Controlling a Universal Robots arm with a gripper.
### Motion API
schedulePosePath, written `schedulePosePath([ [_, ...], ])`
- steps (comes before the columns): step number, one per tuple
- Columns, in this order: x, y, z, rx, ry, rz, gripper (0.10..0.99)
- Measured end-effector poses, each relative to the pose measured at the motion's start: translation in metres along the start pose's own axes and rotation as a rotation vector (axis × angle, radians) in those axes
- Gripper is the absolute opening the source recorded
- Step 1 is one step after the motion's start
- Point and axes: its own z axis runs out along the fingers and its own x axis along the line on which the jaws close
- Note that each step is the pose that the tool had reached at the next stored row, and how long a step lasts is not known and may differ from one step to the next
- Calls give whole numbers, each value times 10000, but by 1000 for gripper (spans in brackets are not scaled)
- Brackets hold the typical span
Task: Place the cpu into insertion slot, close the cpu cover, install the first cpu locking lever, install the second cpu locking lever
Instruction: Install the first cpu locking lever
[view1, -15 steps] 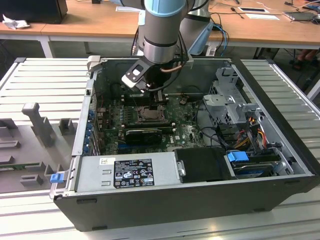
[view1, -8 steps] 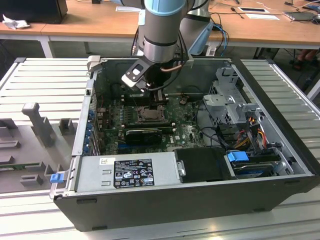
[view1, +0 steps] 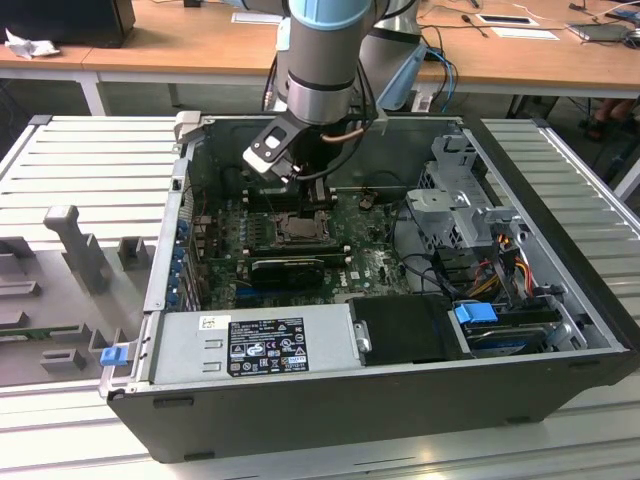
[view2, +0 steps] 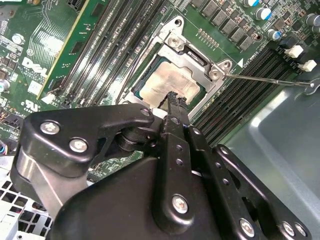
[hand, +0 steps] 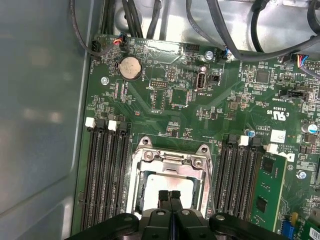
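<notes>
The cpu (view2: 165, 85) lies in the insertion slot (view1: 300, 228) on the green motherboard (hand: 200, 115), its pale metal face (hand: 160, 186) showing through the square opening of the cpu cover (hand: 170, 172). The silver cover lies flat over the chip. My gripper (hand: 169, 197) is shut with nothing between its black fingers, and its tips (view2: 175, 100) hover just above the chip's face. One thin wire locking lever (view2: 265, 80) sticks out from a corner of the socket across the memory slots. A second lever (view2: 125, 82) runs along the opposite side.
Black memory slots (hand: 107, 170) flank the socket on both sides. The grey case wall (hand: 40, 125) stands close by, with cables (hand: 225, 35) beyond the board. A black graphics card (view1: 288, 268), the power supply (view1: 260, 345) and a drive cage (view1: 460, 200) fill the case.
</notes>
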Motion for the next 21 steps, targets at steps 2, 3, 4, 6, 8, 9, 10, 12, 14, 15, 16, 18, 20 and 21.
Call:
schedulePosePath([
  [2,0,-1,-14,8,-1,1,106],
  [3,1,0,-17,5,3,1,106],
  [4,1,0,-19,5,3,1,106],
  [6,1,0,-24,7,3,1,106],
  [8,1,0,-29,6,6,1,106],
  [9,2,0,-32,6,7,1,106],
  [10,2,-1,-36,6,7,1,106],
  [12,2,0,-39,5,11,1,106],
  [14,2,0,-44,5,11,1,106],
  [15,2,0,-45,4,12,3,106],
  [16,2,-1,-47,6,10,3,106],
  [18,3,-1,-55,6,10,7,106],
  [20,3,-1,-59,5,12,9,106],
  [21,3,-1,-60,5,11,10,106],
])
